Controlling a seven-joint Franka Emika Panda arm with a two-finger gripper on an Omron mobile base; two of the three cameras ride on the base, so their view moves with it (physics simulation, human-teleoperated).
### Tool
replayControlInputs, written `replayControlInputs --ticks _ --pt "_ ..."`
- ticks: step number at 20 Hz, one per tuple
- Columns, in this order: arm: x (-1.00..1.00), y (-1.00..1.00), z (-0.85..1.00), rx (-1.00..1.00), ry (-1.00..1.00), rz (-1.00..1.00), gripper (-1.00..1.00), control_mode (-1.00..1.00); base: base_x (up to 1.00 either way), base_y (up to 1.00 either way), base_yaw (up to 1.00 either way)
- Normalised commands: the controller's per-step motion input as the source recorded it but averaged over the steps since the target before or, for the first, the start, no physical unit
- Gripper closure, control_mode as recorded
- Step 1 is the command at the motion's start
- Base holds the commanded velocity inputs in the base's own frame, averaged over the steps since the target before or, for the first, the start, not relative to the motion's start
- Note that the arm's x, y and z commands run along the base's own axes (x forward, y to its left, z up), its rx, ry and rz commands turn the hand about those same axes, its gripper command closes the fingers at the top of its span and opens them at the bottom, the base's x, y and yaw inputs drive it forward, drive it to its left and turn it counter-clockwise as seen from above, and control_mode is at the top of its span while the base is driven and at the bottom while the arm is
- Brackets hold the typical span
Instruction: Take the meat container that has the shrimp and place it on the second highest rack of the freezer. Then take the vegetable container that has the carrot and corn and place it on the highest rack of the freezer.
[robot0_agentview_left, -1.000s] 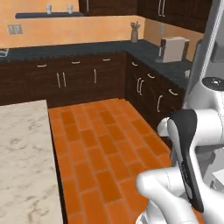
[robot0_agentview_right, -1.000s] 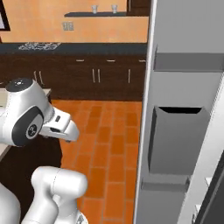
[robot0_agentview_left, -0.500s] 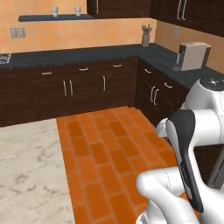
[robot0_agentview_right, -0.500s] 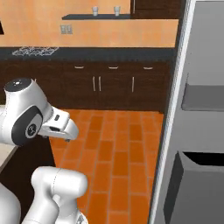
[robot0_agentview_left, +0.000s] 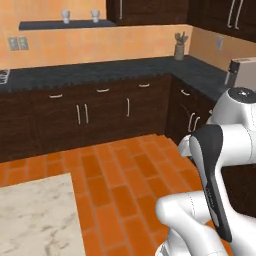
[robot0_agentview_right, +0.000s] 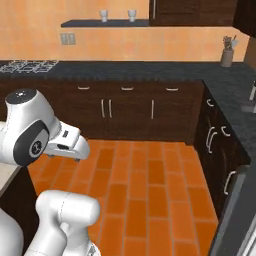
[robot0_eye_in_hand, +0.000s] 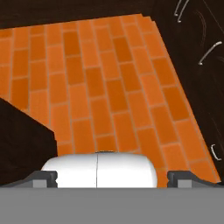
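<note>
Meat container: neither the small grey tray nor its shrimp can be placed from these views, so where it sits I cannot tell.
Gripper (robot0_eye_in_hand: 112, 177): at the bottom of the hand view the two small dark finger tips stand far apart at lower left and lower right, spread wide, a white rounded part between them and floor beyond.
Arm: white jointed arm (robot0_agentview_left: 215, 165) is folded close at the lower right of the left base view, carrying nothing.
Island: pale marble-patterned counter top (robot0_agentview_left: 35, 217) lies in the lower left of the left base view, bare as far as it shows.
Floor: orange brick-pattern tiles (robot0_agentview_right: 145, 185) spread across the middle of both base views.
Cabinets: dark wood base cabinets (robot0_agentview_left: 95, 112) with a dark speckled counter run along the far wall and down the right side.
Far shelf: dark wall shelf (robot0_agentview_right: 105, 22) with two small pale cups, upper part of the frame.
Step in hand: judged to be travel, with the hand empty and no freezer shelf in sight.
Next move: likely bringing the tray into view, then lowering the spread fingers over its rim.
</note>
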Motion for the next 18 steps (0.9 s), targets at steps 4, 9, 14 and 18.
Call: replayControlInputs --ticks 4,9,14,18 --pt "0.0 0.0 0.0 0.0 0.0 0.0 -1.0 1.0 1.0 -0.08 0.0" --pt "0.0 0.0 0.0 0.0 0.0 0.0 -1.0 1.0 0.29 -0.26 -0.66" --pt "0.0 0.0 0.0 0.0 0.0 0.0 -1.0 1.0 0.09 -0.01 -0.87" --pt "0.0 0.0 0.0 0.0 0.0 0.0 -1.0 1.0 0.52 0.23 -0.72"
